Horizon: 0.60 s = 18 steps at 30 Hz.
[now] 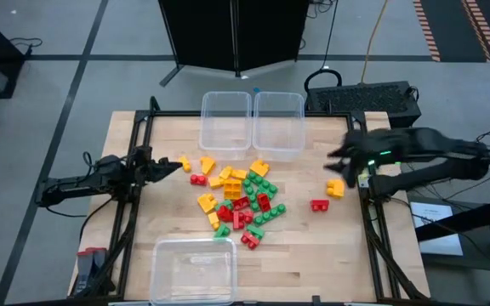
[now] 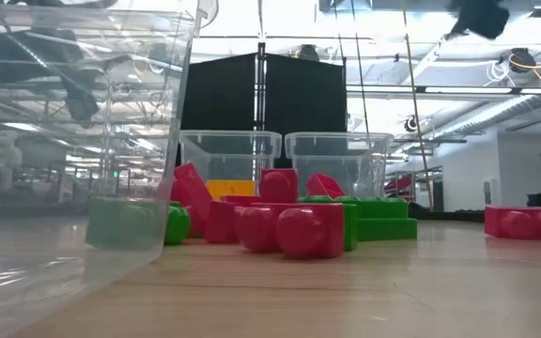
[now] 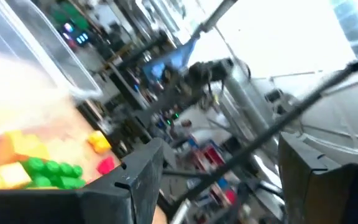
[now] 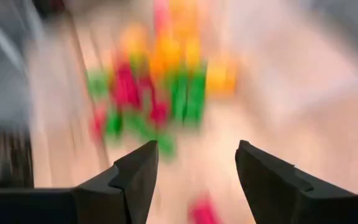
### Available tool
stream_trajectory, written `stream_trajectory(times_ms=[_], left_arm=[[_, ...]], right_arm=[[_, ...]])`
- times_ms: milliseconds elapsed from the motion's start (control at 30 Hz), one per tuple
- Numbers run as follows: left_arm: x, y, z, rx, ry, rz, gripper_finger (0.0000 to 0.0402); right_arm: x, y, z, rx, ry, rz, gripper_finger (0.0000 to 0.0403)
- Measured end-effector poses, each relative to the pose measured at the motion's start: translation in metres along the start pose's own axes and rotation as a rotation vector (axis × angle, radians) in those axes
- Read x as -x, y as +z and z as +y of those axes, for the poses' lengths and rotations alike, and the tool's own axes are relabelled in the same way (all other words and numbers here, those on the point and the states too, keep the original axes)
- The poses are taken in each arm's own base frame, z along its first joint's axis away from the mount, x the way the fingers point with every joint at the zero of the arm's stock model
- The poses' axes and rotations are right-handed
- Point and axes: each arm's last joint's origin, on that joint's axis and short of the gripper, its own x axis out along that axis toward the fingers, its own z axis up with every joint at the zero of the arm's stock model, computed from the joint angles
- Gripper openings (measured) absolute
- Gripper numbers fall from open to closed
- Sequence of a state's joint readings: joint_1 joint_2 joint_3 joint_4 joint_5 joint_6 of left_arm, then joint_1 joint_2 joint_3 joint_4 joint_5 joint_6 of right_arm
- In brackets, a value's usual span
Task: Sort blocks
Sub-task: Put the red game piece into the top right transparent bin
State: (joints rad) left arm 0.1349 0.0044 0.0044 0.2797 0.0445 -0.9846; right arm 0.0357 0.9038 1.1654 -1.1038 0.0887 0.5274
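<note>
While the right gripper [image 1: 340, 158] hangs above the table's [image 1: 313, 246] right side with fingers [image 4: 135, 171] spread and empty, its wrist view shows only a smear of colour; the high view shows the blocks [image 1: 241, 200] clearly, small studded bricks in red, green and yellow-orange heaped mid-table, with a yellow [image 1: 336, 188] and a red one [image 1: 318, 205] apart near that gripper; the left gripper [image 1: 170, 167] is raised at the left, open, holding nothing; two clear tubs [image 1: 252, 123] stand at the far edge, one tub [image 1: 192, 270] at the near edge; the low view shows the bricks' round studs.
</note>
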Motion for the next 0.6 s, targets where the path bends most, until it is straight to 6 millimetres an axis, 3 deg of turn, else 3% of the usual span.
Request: stream_trajectory(times_ms=[133, 233, 367, 600], left_arm=[[0.0, 0.002, 0.002, -0.062, 0.058, -0.078, 0.021], [0.0, 0.003, 0.005, -0.165, 0.128, -0.116, 0.021], [0.001, 0.001, 0.008, -0.158, 0.159, -0.105, 0.021], [0.001, 0.001, 0.008, -0.157, 0.158, -0.105, 0.021]], right_arm=[[-0.048, -0.007, 0.01, 0.021, -0.024, 0.404, 0.0208], [-0.077, -0.015, 0.016, 0.088, -0.036, 0.559, 0.0208], [-0.101, -0.023, 0.021, 0.193, -0.047, 0.624, 0.0208], [-0.123, -0.029, 0.024, 0.318, -0.064, 0.545, 0.0208]])
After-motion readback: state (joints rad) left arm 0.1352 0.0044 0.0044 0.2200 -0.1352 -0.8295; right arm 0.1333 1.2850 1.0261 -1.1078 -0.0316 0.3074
